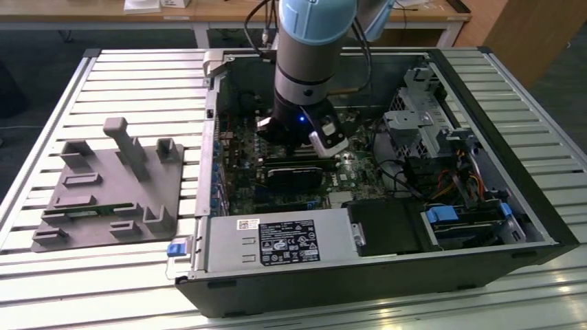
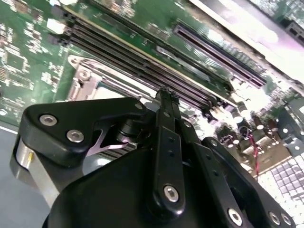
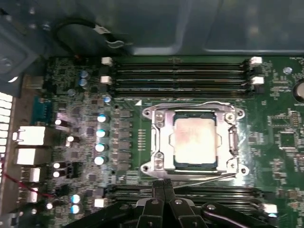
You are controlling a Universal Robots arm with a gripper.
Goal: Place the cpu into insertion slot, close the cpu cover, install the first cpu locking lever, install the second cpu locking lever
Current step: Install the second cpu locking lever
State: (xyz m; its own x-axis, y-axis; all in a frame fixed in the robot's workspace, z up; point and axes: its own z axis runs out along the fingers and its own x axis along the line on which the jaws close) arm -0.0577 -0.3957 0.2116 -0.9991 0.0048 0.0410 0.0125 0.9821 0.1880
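The cpu, silver-grey and square, lies flat in the insertion slot, of which a dark edge shows around it. The silver cpu cover is down over the chip's edges. One thin locking lever runs along the cover's side by the memory slots. A second locking lever runs along the opposite side, slightly slanted, and I cannot tell if it is latched. My gripper is shut, its tips just off that lever's end, touching or not unclear. In the second wrist view my gripper hangs beside the cover's corner. In the exterior view my gripper is deep inside the case.
The open computer case lies on a slatted table. Long black memory slots flank the socket on two sides. Capacitors stand beside it. A black card, a power supply and drive bays crowd the case. A grey fixture sits outside.
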